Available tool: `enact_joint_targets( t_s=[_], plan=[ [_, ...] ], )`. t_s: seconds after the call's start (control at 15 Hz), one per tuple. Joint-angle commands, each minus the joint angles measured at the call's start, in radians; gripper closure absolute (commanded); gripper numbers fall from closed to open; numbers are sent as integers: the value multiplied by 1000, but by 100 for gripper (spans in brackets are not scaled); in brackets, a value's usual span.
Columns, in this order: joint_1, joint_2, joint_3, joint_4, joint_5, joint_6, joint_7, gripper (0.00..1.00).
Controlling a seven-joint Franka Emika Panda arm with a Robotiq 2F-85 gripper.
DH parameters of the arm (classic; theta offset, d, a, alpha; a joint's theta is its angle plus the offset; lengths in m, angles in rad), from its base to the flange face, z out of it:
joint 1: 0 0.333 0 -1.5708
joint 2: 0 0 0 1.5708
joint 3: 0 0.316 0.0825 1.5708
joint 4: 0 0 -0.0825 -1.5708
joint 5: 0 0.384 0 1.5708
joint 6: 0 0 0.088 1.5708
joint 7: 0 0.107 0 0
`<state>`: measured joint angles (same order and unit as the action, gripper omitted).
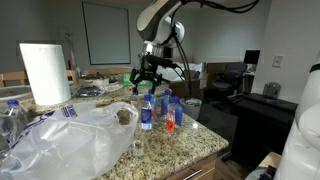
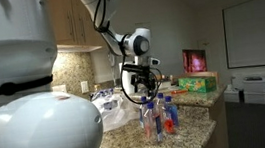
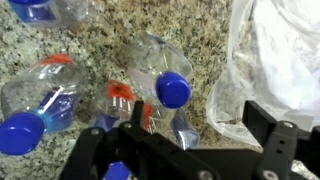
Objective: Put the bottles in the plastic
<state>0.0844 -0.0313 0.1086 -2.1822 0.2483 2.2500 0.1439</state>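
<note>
Several clear plastic bottles with blue caps stand together on the granite counter (image 1: 190,140), seen in both exterior views (image 1: 160,108) (image 2: 158,116). A large clear plastic bag (image 1: 70,140) lies beside them; it also shows in the wrist view (image 3: 275,55). My gripper (image 1: 147,78) hangs open and empty just above the bottles, also visible in an exterior view (image 2: 139,81). In the wrist view the open fingers (image 3: 195,125) straddle a blue-capped bottle (image 3: 172,88), with an orange-labelled bottle (image 3: 120,95) and other blue-capped ones (image 3: 20,132) next to it.
A paper towel roll (image 1: 45,72) stands behind the bag. More bottles (image 1: 12,112) sit at the counter's far end. Colourful boxes (image 2: 196,82) lie on the counter behind the bottles. The counter edge (image 1: 215,158) is close to the bottle cluster.
</note>
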Motion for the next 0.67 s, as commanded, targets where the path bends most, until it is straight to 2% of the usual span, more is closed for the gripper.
enact_joint_targets(
  t_s=[0.0, 0.27, 0.33, 0.4, 0.47, 0.6],
  plan=[
    [0, 13, -12, 33, 9, -124, 0, 0],
    [6, 8, -7, 21, -28, -132, 61, 0],
    [6, 15, -6, 22, -41, -129, 84, 4],
    [6, 18, -6, 23, -46, -126, 95, 9],
    [5, 25, -6, 22, -60, -117, 119, 24],
    [5, 38, -6, 23, -85, -103, 162, 38]
  ],
)
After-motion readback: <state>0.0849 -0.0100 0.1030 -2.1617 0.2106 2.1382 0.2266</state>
